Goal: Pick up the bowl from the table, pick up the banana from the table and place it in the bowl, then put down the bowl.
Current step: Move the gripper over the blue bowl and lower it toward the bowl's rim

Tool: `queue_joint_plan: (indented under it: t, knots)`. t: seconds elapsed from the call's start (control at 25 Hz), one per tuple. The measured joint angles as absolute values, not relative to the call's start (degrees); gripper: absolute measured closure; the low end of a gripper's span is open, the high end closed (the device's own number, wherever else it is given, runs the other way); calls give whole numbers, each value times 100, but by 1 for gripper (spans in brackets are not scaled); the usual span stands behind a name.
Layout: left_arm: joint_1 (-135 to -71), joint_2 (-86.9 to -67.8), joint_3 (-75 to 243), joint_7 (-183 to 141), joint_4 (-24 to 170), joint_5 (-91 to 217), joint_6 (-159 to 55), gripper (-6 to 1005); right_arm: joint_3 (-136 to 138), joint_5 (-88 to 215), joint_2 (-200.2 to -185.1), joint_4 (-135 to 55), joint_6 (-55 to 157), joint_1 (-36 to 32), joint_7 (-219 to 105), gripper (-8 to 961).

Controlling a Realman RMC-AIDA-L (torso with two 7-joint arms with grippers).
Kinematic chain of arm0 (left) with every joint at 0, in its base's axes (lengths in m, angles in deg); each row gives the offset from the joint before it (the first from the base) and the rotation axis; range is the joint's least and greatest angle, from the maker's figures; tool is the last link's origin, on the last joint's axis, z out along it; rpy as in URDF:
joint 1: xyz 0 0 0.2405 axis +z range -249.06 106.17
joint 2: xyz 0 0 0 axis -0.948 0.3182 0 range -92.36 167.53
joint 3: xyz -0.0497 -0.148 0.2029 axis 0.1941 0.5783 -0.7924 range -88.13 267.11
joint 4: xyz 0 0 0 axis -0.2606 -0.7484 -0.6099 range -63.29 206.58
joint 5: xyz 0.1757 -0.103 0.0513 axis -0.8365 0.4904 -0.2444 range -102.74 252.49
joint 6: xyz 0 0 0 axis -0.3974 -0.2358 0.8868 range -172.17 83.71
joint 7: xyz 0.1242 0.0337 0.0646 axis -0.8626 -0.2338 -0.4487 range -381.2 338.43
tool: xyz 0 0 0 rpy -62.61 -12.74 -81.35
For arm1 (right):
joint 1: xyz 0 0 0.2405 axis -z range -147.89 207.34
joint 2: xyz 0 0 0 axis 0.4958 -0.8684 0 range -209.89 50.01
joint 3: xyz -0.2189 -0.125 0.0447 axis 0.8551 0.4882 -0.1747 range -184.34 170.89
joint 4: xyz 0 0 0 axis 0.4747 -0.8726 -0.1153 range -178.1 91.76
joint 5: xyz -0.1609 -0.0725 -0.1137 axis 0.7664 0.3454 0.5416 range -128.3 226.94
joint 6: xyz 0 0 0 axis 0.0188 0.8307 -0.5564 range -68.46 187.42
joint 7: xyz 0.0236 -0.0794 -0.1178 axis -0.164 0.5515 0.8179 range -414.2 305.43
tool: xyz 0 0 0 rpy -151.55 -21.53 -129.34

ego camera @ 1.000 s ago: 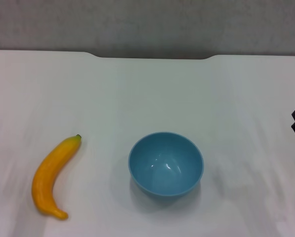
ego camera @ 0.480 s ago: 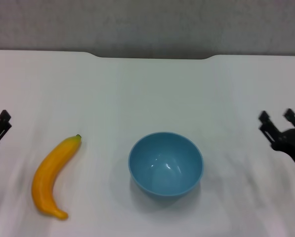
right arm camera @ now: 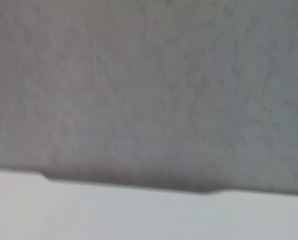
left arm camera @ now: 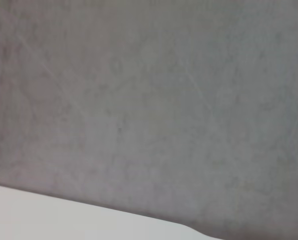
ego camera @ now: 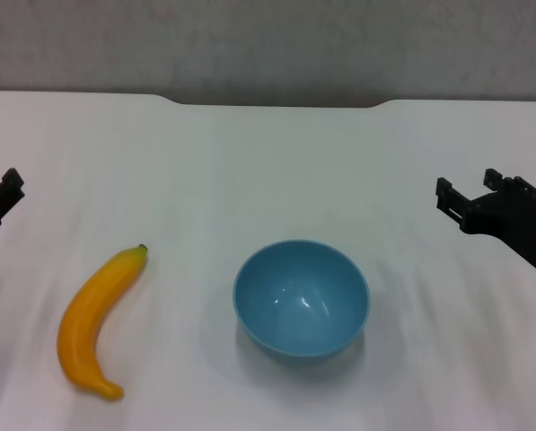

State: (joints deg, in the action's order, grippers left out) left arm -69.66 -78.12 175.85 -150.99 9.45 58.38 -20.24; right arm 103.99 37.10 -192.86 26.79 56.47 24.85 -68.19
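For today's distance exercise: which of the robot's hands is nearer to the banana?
Left. The left hand is at the table's left edge, just beyond the banana; the right hand is far across, past the bowl.

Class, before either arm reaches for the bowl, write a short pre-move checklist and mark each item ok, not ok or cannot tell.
1. Bowl upright, empty, on the table: ok.
2. Banana lying apart from the bowl, on the robot's left: ok.
3. Right gripper open, fingers spread: ok.
4. Right gripper over the bowl: not ok, it is off to the bowl's right.
5. Left gripper finger state: cannot tell.
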Motion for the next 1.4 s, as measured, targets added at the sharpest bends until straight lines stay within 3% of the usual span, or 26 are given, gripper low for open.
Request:
queue_joint_plan:
  t: [0.12, 0.36, 1.04, 1.4]
  knots:
    - [-6789, -7802, 17576, -14152, 324, 5003, -2504, 108, 10163, 4059, -19438, 3364, 7001, 2447, -6713, 243]
    - [-6773, -7819, 17340, -12926, -381, 3128, -3617, 108, 10072, 3856, -19462, 3953, 8646, 1906, -6418, 244]
    - [-7664, -7852, 16729, -13646, -242, 3230, -5925, 109, 10148, 3436, -19490, 3575, 9152, 1273, -6373, 246]
    - [-7778, -7862, 16600, -15946, -1019, 5731, -7414, 109, 10400, 3436, -19496, 3501, 9209, 1146, -6417, 251]
